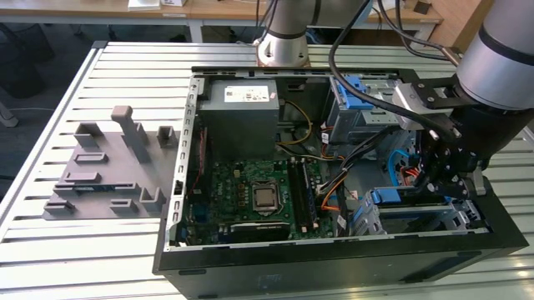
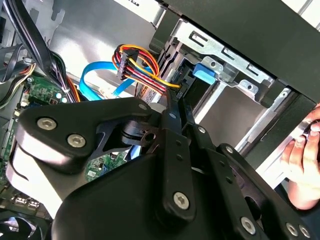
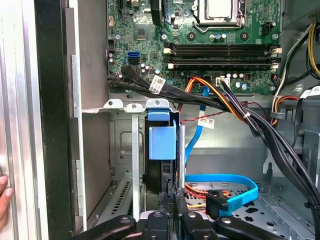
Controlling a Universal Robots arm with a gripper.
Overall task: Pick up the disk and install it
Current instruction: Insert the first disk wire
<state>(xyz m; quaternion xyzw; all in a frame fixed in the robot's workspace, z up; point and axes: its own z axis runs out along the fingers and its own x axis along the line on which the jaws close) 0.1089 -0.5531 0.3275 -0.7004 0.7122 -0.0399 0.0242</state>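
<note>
a robotics lab or test workshop set up for computer assembly.
an open desktop computer case (image 1: 334,250) lay on a slatted metal tabletop (image 1: 125,56), its green motherboard (image 1: 250,194), grey power supply box (image 1: 242,119) and bundled cables (image 3: 220,100) exposed. beside it, toward the exterior view's left, sat a grey moulded fixture tray (image 1: 104,169) with upright holders. a grey industrial robot arm (image 1: 501,56) reached over the case, its base (image 1: 282,44) bolted to the same tabletop. wooden desks (image 1: 217,9) stood behind, and a person's hand (image 2: 302,165) rested at the case edge.
</note>
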